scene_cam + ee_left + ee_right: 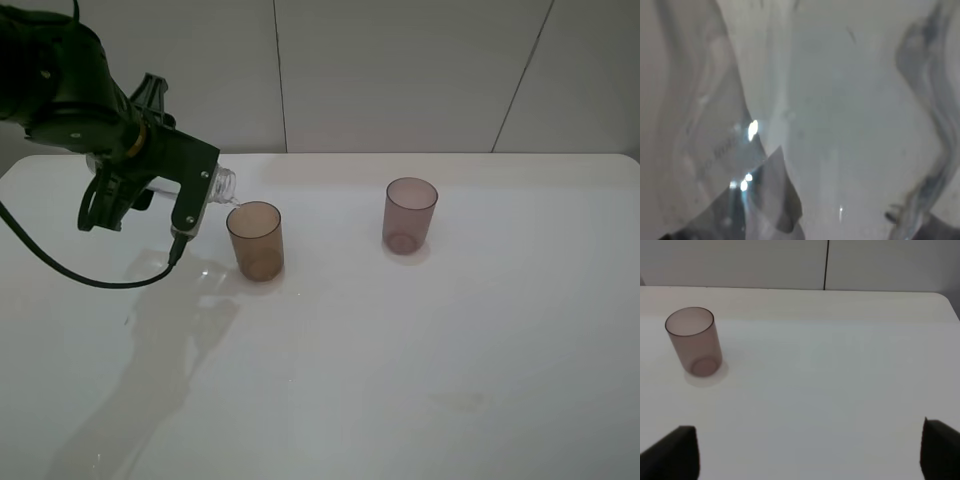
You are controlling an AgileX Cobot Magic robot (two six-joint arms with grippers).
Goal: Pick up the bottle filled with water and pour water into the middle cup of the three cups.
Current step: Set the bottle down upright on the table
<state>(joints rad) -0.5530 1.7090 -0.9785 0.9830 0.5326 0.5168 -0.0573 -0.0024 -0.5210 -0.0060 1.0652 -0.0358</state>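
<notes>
So the left gripper (199, 190) clamps the tilted bottle (226, 185) at the middle cup (255, 241), right gripper (808, 448) gapes. The mauve cup (409, 215) sits well apart, bare table (335, 320) between.

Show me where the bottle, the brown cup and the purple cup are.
bottle (226, 186): high camera view, on its open neck.
brown cup (256, 245): high camera view, on the middle of its front wall.
purple cup (409, 218): high camera view, on the middle of its front wall.
</notes>
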